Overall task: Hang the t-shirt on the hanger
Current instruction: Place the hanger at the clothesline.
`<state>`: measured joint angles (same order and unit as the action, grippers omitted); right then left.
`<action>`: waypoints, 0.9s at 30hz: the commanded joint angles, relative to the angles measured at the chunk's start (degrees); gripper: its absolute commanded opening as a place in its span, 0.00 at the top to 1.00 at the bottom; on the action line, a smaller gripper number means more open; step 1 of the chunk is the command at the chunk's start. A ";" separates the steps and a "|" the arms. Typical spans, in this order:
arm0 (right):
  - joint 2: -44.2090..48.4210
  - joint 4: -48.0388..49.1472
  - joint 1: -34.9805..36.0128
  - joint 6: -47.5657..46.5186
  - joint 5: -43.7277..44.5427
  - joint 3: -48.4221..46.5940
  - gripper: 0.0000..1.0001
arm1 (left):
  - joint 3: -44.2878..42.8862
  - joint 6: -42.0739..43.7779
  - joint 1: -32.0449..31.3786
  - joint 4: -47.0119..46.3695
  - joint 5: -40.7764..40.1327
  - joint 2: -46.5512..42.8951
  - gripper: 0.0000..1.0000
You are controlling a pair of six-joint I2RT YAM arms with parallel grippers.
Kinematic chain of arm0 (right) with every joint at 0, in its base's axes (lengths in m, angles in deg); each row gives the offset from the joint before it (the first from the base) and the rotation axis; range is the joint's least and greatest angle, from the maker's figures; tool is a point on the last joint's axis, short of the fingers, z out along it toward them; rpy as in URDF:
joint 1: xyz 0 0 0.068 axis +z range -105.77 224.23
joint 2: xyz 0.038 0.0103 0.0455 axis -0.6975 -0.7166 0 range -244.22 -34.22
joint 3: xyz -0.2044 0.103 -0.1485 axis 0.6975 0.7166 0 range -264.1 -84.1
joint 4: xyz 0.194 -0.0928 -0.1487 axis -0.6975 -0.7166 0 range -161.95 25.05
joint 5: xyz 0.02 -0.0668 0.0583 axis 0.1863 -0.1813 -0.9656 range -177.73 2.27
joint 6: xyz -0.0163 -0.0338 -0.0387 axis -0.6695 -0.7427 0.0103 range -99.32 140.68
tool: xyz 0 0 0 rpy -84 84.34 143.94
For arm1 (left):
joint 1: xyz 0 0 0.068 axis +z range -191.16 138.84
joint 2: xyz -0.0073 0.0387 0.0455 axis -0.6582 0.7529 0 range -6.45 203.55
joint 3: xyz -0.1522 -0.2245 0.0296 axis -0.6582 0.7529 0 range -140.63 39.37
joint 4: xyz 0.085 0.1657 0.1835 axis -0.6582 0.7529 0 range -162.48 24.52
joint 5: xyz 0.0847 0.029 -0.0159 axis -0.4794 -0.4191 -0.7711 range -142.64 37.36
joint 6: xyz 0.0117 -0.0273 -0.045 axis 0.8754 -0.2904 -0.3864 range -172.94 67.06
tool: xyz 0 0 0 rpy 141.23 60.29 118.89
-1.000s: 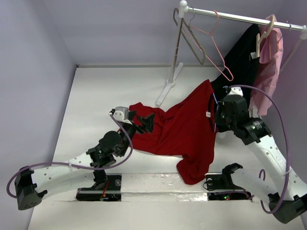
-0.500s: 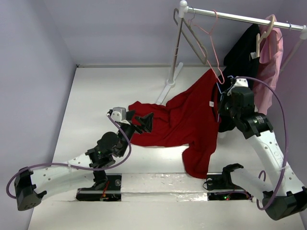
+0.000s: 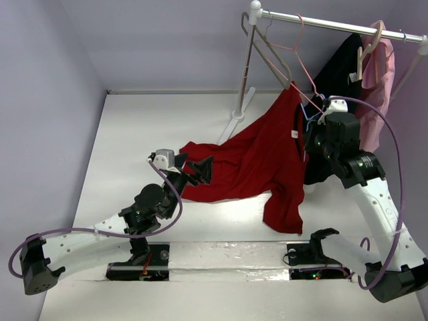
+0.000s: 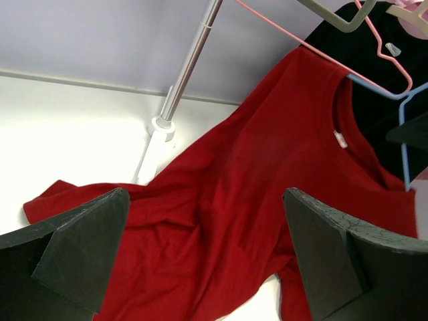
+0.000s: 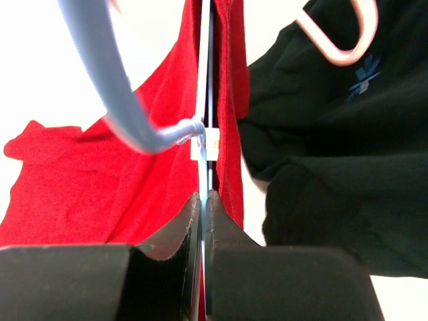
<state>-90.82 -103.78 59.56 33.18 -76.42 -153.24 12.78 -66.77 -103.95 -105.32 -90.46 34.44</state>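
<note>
The red t-shirt (image 3: 257, 160) hangs by its neck end from the light-blue hanger (image 3: 308, 115) near the rack. Its body trails down onto the table toward the left. My right gripper (image 3: 319, 126) is shut on the hanger; in the right wrist view the jaws (image 5: 203, 195) pinch the thin wire, with the blue hook (image 5: 110, 87) and red cloth (image 5: 73, 180) beyond. My left gripper (image 3: 200, 170) stands open high above the shirt's left end. In the left wrist view its fingers (image 4: 80, 241) frame the t-shirt (image 4: 234, 187), touching nothing, and the hanger (image 4: 402, 127) shows at the right.
A white clothes rack (image 3: 244, 73) stands at the back. Its rail (image 3: 334, 25) carries a grey hanger (image 3: 269, 55), a pink wire hanger (image 3: 302, 63), a black garment (image 3: 338, 73) and a pink garment (image 3: 378, 87). The black garment hangs right behind my right gripper.
My right gripper has risen and moved back toward the rail with the hanger, pulling the t-shirt's collar up and dragging its hem rightward. The left arm has barely moved.
</note>
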 commanded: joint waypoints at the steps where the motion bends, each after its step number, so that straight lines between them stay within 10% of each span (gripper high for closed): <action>1: 1.23 4.63 -0.48 1.21 -3.66 3.04 1.00 | 0.75 -0.15 0.38 -3.19 -0.58 -1.16 0.01; 27: -5.00 6.58 -8.65 -2.82 -0.77 -10.19 1.00 | 0.75 -0.77 0.91 -3.72 -0.32 1.30 0.01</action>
<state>-94.88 -101.07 51.32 31.95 -78.32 -155.23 12.78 -67.05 -103.31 -106.11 -90.61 36.06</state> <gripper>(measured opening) 0.043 0.989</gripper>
